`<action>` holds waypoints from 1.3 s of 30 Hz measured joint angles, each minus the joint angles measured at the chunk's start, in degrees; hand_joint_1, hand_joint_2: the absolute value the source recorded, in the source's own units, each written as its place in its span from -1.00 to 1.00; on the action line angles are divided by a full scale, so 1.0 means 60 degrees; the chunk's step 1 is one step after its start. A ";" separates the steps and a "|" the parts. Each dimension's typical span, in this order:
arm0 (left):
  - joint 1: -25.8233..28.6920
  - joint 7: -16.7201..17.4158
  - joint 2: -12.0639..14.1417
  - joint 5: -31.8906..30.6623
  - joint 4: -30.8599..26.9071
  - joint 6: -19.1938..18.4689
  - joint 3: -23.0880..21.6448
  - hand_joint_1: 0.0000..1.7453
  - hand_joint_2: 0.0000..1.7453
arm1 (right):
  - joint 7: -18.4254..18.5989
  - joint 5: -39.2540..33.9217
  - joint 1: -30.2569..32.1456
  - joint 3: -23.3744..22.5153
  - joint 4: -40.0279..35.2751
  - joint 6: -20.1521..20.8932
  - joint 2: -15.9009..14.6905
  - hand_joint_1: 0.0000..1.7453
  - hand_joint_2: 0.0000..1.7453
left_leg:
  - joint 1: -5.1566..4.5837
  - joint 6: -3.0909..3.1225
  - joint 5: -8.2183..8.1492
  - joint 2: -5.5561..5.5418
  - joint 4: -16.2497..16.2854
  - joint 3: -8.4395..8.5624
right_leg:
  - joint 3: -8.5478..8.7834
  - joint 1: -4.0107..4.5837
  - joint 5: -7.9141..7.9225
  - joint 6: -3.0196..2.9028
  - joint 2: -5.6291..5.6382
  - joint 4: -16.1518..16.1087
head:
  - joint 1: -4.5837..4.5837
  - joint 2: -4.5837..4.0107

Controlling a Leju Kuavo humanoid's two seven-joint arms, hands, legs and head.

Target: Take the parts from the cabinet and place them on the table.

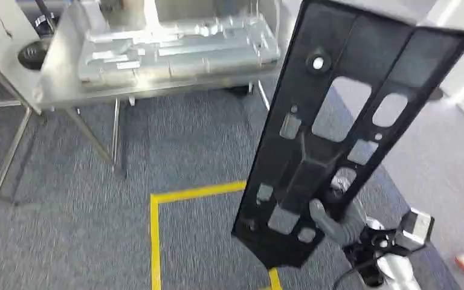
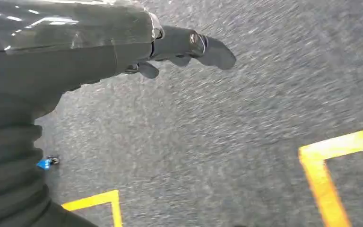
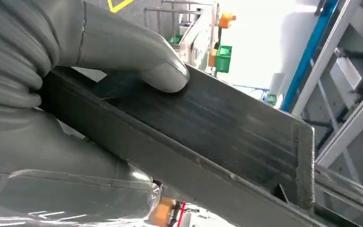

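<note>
Clearly the panel (image 1: 338,121) is long, flat and rigid: a black moulded piece with cut-outs, probably light for its length but unwieldy. The right hand (image 1: 332,220) grips it near its lower end, at about 5 o'clock in the head view, so most of its length stands up towards 1 o'clock and would lever against the grip. A hold nearer the middle would likely steady it; the smooth face looks slippery. The tabletop (image 1: 60,90), at 11 o'clock, already carries silvery parts (image 1: 175,48).

The right wrist view adds what the head view cannot: the thumb (image 3: 163,71) pressed flat on the panel's ribbed face (image 3: 227,127). The left wrist view shows the left hand (image 2: 184,47) empty, fingers loosely extended over grey carpet (image 2: 217,142) with yellow tape (image 2: 321,175).
</note>
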 joint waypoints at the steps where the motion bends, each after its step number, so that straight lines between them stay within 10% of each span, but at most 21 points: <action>1: -0.0001 0.0000 0.0000 0.0000 0.0000 0.0000 0.0000 -1.00 1.00 | -0.0004 0.0000 0.0002 0.0000 0.0000 0.0000 0.0000 0.94 1.00 | 0.0008 -0.0003 -0.0111 -0.0004 -0.0076 0.0210 | -0.0525 -0.0024 -0.0245 0.0032 -0.0002 0.0519 | 0.0004 0.0000; 5: 0.0051 0.0029 -0.0022 0.0000 0.0000 -0.0015 0.0000 -1.00 1.00 | -0.0004 0.0080 0.0023 0.0036 0.0022 -0.0022 0.0004 0.94 1.00 | 0.0095 -0.0088 -0.0730 -0.0032 -0.0208 0.1152 | -0.1665 -0.0117 -0.1690 0.0235 -0.0051 0.0433 | 0.0000 0.0000; 7: 0.0051 0.0033 -0.0026 0.0000 0.0000 -0.0022 0.0000 -1.00 1.00 | 0.0000 0.0146 0.0027 0.0040 0.0022 -0.0040 0.0000 0.94 1.00 | 0.0174 -0.0166 -0.1104 -0.0011 -0.0215 0.1605 | -0.1656 -0.0150 -0.0720 0.0253 -0.0146 -0.0782 | 0.0000 -0.0004; 9: 0.0063 0.0033 -0.0026 -0.0007 0.0000 -0.0026 0.0000 -1.00 1.00 | -0.0007 0.0135 0.0076 0.0022 0.0018 -0.0069 0.0000 0.94 1.00 | 0.0149 -0.0265 -0.1461 -0.0001 -0.0187 0.1980 | -0.1595 -0.0169 0.1421 0.0266 -0.0501 -0.1802 | 0.0000 -0.0004; 11: 0.0011 0.0025 -0.0029 -0.0007 -0.0004 -0.0040 0.0007 -1.00 1.00 | 0.0011 0.0131 0.0114 -0.0026 -0.0102 -0.0102 -0.0011 0.94 1.00 | 0.0117 -0.0420 -0.1758 0.0068 -0.0524 0.2437 | -0.1403 -0.0080 0.1203 0.0000 -0.0489 -0.1673 | -0.0011 -0.0004; 12: -0.0058 -0.0004 -0.0029 -0.0007 -0.0004 -0.0040 0.0007 -1.00 1.00 | -0.0015 0.0124 0.0115 -0.0069 -0.0230 -0.0120 -0.0018 0.94 1.00 | 0.0094 -0.0556 -0.1416 0.0095 -0.0289 0.2515 | -0.1270 -0.0100 0.1075 -0.0101 -0.0395 -0.1742 | -0.0018 0.0000; 15: -0.0154 -0.0014 -0.0029 -0.0004 -0.0004 -0.0069 0.0000 -1.00 1.00 | -0.0022 0.0200 0.0224 -0.0087 -0.0379 -0.0193 0.0000 0.94 1.00 | 0.0155 -0.0599 -0.0740 0.0075 0.1808 0.1440 | -0.0732 -0.0081 0.0799 -0.0360 -0.0281 -0.1823 | -0.0022 0.0000; 16: -0.0133 -0.0011 -0.0029 0.0003 -0.0004 -0.0077 0.0000 -1.00 1.00 | -0.0007 0.0251 0.0312 -0.0087 -0.0393 -0.0189 0.0007 0.94 1.00 | 0.0151 -0.0624 -0.0892 0.0073 0.2484 0.0840 | -0.0586 -0.0068 0.0664 -0.0413 -0.0248 -0.1824 | -0.0018 -0.0004; 19: 0.0045 0.0026 -0.0044 0.0062 -0.0004 -0.0084 0.0007 -1.00 1.00 | 0.0004 0.0306 0.0569 -0.0077 -0.0455 -0.0164 0.0073 0.94 1.00 | 0.0116 -0.0579 -0.2694 0.0072 0.2998 -0.0449 | -0.0105 0.0001 0.0198 -0.0488 -0.0073 -0.1837 | -0.0018 0.0000; 21: 0.0119 0.0044 -0.0044 0.0058 -0.0004 -0.0084 0.0011 -1.00 1.00 | 0.0007 0.0310 0.0648 -0.0073 -0.0474 -0.0153 0.0091 0.94 1.00 | 0.0056 -0.0417 -0.3105 0.0070 0.2427 -0.0825 | 0.0247 0.0065 -0.0106 -0.0504 -0.0016 -0.1837 | -0.0018 0.0000; 22: 0.0143 0.0062 -0.0044 0.0022 -0.0004 -0.0091 0.0014 -1.00 1.00 | 0.0007 0.0310 0.0682 -0.0077 -0.0477 -0.0157 0.0094 0.94 1.00 | -0.0004 -0.0293 -0.2614 0.0067 0.1841 -0.0885 | 0.0479 0.0121 -0.0284 -0.0503 -0.0013 -0.1839 | -0.0018 -0.0004; 24: 0.0244 0.0062 0.0019 -0.0007 -0.0004 -0.0120 0.0014 -1.00 1.00 | 0.0004 0.0310 0.0799 -0.0091 -0.0470 -0.0175 0.0109 0.94 1.00 | -0.0224 0.0026 0.0127 -0.0013 0.0933 -0.0849 | 0.0841 0.0164 -0.0631 -0.0473 -0.0012 -0.1842 | -0.0011 -0.0004; 27: 0.0160 0.0095 0.0000 -0.0065 -0.0004 -0.0157 0.0018 -1.00 1.00 | 0.0011 0.0342 0.0919 -0.0222 -0.0695 -0.0171 0.0127 0.94 1.00 | -0.0260 0.0005 0.0032 -0.0139 0.0636 -0.0504 | 0.1255 0.0185 -0.0834 -0.0344 0.0066 -0.1644 | -0.0007 0.0000; 30: -0.0033 0.0051 -0.0026 -0.0113 -0.0004 -0.0175 0.0000 -1.00 1.00 | -0.0047 0.0335 0.0903 -0.0335 -0.0856 -0.0179 0.0128 0.94 1.00 | -0.0161 0.0064 -0.0263 -0.0156 0.0497 0.0050 | -0.0072 0.0189 0.0254 -0.0157 0.0010 0.0533 | -0.0011 0.0000; 31: -0.0025 0.0033 -0.0022 -0.0124 -0.0004 -0.0175 0.0000 -1.00 1.00 | -0.0040 0.0361 0.0995 -0.0368 -0.0849 -0.0186 0.0127 0.94 1.00 | -0.0150 0.0095 -0.0376 -0.0154 0.0444 0.0225 | -0.0612 0.0155 0.0261 -0.0124 -0.0003 0.1062 | -0.0007 0.0000; 35: 0.0162 -0.0018 -0.0040 -0.0175 0.0000 -0.0211 -0.0004 -1.00 1.00 | 0.0022 0.0503 0.1181 -0.0430 -0.0849 -0.0211 0.0127 0.94 1.00 | -0.0074 0.0029 -0.0981 -0.0162 0.0154 0.1171 | -0.2061 0.0066 -0.1505 0.0006 -0.0038 0.1055 | -0.0007 0.0000; 36: 0.0187 -0.0044 -0.0054 -0.0200 0.0000 -0.0215 -0.0007 -1.00 1.00 | 0.0051 0.0528 0.1187 -0.0459 -0.0845 -0.0230 0.0128 0.94 1.00 | -0.0036 0.0000 -0.1157 -0.0185 0.0079 0.1455 | -0.2203 0.0066 -0.1600 0.0033 -0.0053 0.0583 | -0.0007 -0.0004; 37: 0.0196 -0.0062 -0.0069 -0.0200 0.0000 -0.0229 -0.0011 -1.00 1.00 | 0.0091 0.0572 0.1187 -0.0485 -0.0845 -0.0248 0.0128 0.94 1.00 | 0.0003 -0.0026 -0.1345 -0.0207 0.0012 0.1743 | -0.2262 0.0064 -0.1181 0.0049 -0.0061 -0.0086 | -0.0007 -0.0004; 38: 0.0205 -0.0080 -0.0069 -0.0211 0.0000 -0.0240 -0.0015 -1.00 1.00 | 0.0124 0.0622 0.1187 -0.0506 -0.0838 -0.0262 0.0128 0.94 1.00 | 0.0034 -0.0057 -0.1564 -0.0207 -0.0056 0.2003 | -0.2266 0.0059 -0.0053 0.0043 -0.0094 -0.0905 | -0.0007 0.0000; 39: 0.0237 -0.0091 -0.0069 -0.0215 0.0000 -0.0244 -0.0018 -1.00 1.00 | 0.0149 0.0656 0.1195 -0.0517 -0.0812 -0.0266 0.0124 0.94 1.00 | 0.0017 -0.0111 -0.1788 -0.0199 -0.0125 0.2244 | -0.2222 0.0058 0.1903 0.0006 -0.0184 -0.1463 | -0.0004 -0.0004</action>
